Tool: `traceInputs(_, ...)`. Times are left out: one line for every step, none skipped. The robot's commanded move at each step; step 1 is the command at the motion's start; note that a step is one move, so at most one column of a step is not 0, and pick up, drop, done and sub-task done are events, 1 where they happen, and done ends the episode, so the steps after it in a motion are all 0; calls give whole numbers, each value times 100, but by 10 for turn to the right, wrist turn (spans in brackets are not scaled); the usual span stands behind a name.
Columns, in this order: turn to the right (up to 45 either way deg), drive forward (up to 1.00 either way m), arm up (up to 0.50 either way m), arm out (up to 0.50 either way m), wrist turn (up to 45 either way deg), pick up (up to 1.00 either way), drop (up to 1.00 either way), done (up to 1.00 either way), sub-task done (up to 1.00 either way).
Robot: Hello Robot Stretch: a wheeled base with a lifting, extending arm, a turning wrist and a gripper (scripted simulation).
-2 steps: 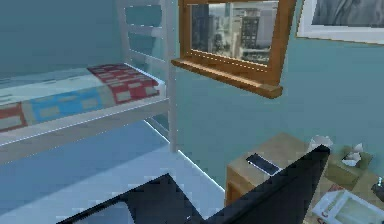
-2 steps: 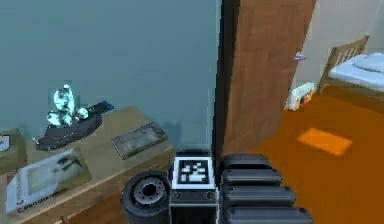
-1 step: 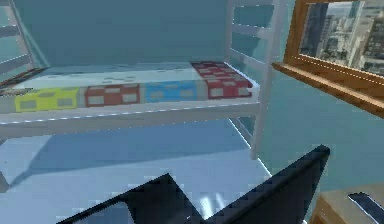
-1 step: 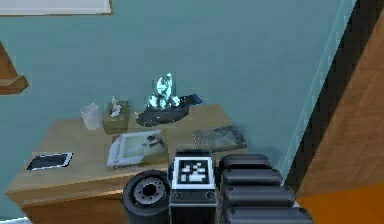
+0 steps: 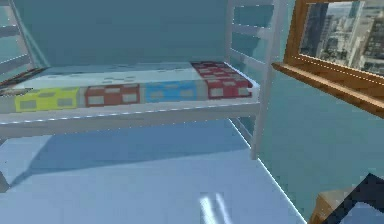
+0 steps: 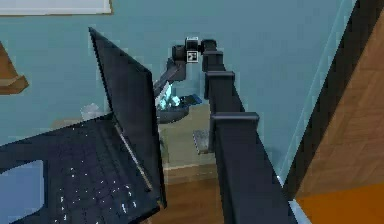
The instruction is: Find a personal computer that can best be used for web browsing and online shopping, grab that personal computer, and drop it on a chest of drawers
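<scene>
We judge the search done: the open black laptop computer is held up in the tool, so only the drop on a chest of drawers remains.

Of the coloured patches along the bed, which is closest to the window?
The dark red checked one, at the bed's end on the forward view's right, toward the window; the yellow, lighter red and blue patches lie further left.
</scene>
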Motion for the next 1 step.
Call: traceInputs(0,0,0,0,450,0,0,0,0)
